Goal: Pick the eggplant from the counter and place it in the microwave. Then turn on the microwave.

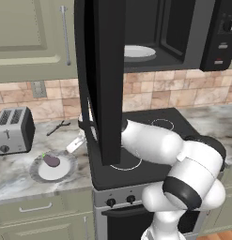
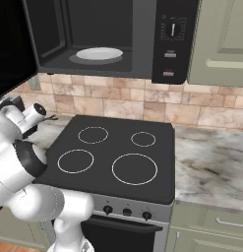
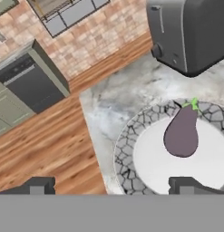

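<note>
Writing: nothing readable, microwave [image 2: 172, 39] panel marks too blurry.
Eggplant [image 3: 181, 132]: lying on a stone-rimmed plate [image 3: 131, 136] on the worktop [image 1: 14, 173], just by the toaster [image 1: 13, 130].
Gripper [image 3: 111, 185]: spread wide, empty, above the plate.
In the way: microwave door [image 1: 105, 79] hanging open over the stovetop [image 2: 118, 157].

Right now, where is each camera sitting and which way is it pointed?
Left base view: behind the arm's left, facing forward and down at the stove, open microwave, toaster and the eggplant on its plate; white arm at lower right.
Right base view: behind the arm's right, facing the stove and microwave; arm at lower left.
Hand view: on the hand, looking down at eggplant, plate and toaster; pincer tips at bottom.
Both base views share the stove and microwave.
</note>
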